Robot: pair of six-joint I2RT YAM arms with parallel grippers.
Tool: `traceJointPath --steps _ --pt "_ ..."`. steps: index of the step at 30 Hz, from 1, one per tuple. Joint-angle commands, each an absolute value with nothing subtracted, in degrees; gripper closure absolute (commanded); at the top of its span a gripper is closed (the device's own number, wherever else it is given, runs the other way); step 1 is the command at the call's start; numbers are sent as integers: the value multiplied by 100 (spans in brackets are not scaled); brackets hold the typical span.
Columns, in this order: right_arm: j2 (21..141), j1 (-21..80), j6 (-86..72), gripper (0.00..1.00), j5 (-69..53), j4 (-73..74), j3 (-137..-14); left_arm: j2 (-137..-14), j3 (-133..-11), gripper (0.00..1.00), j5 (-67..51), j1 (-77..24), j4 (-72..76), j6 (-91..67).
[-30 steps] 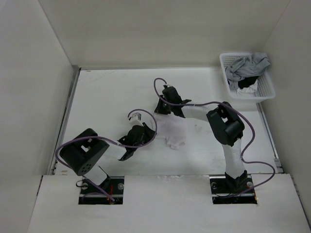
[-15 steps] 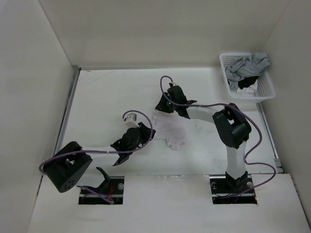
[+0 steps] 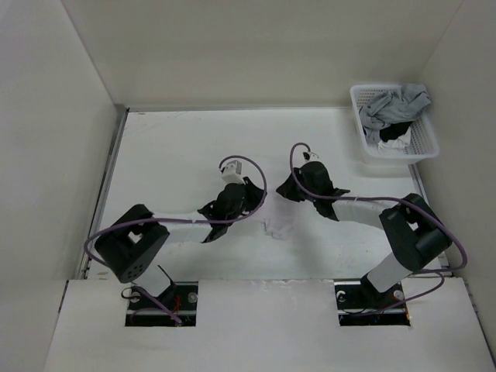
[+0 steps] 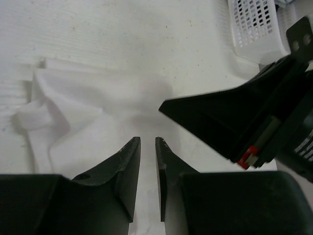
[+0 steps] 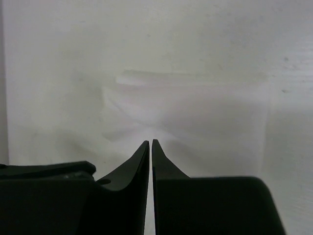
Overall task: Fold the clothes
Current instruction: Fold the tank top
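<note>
The clothes (image 3: 279,222) are a thin white garment lying flat and partly folded at mid-table, between my two grippers. In the left wrist view the clothes (image 4: 88,107) spread under and ahead of the left gripper (image 4: 147,142), whose jaws stand a narrow gap apart with nothing visibly pinched. The left gripper (image 3: 254,200) sits at the garment's left edge. The right gripper (image 3: 284,191) is at its upper right edge. In the right wrist view the right gripper (image 5: 150,143) is shut with nothing between the tips, just above the clothes (image 5: 195,107).
A white basket (image 3: 425,146) stands at the back right corner, holding a grey garment (image 3: 397,101) and a small black one (image 3: 397,130). White walls enclose the table on the left, back and right. The right gripper's body (image 4: 234,122) is close beside the left gripper.
The right gripper moved from the garment's far side toward the right and closed. The left gripper swung up and right to the cloth's left edge. Both opened briefly, and the cloth lies more compact.
</note>
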State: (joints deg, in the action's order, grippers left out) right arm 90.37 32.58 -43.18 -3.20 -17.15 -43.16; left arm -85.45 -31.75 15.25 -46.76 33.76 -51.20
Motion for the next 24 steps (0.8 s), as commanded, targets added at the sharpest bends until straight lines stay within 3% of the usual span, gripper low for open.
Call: traceJointPath --steps 1,7,14,21,24 --pt "9175 3098 -4430 91 -299 -2170 -4166 -9156 -3646 86 1301 -4514 3629 -4966" --pt "9536 2782 -4579 94 -281 -2364 -4070 -10150 -3789 91 1029 -3855 3823 -5141" --pt "9641 2597 -4720 94 -281 -2435 -3920 -10178 -3507 89 967 -3441 4087 -5151" --pt "9458 2597 -4729 93 -290 -2346 -4017 -9212 -3007 73 888 -3713 4219 -5107" --pt "8993 2614 -4685 84 -211 -2391 -3877 -8466 -2655 69 931 -3845 4131 -5063"
